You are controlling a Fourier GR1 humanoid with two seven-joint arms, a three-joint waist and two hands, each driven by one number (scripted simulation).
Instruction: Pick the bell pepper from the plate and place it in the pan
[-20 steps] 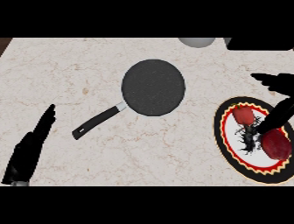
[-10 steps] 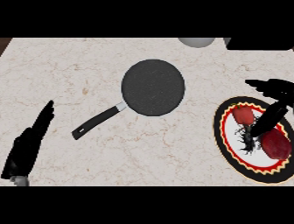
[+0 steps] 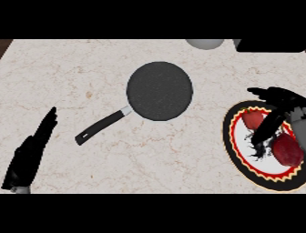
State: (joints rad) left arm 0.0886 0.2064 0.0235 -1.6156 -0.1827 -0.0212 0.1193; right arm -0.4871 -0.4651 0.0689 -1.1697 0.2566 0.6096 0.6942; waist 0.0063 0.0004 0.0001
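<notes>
Well, the left hand [image 3: 29,157] is resting open at the lower left, with its fingers straight and touching nothing. The dark pan [image 3: 160,91] is sitting in the middle, its handle pointing down and left. On the right, the red bell pepper [image 3: 288,151] is lying on the plate [image 3: 231,136]. The right hand [image 3: 285,99] is hanging over it, fingers spread open, holding nothing.

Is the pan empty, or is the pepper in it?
Empty: the pan shows only its bare dark inside. The red pepper lies on the plate, under the right hand.
</notes>
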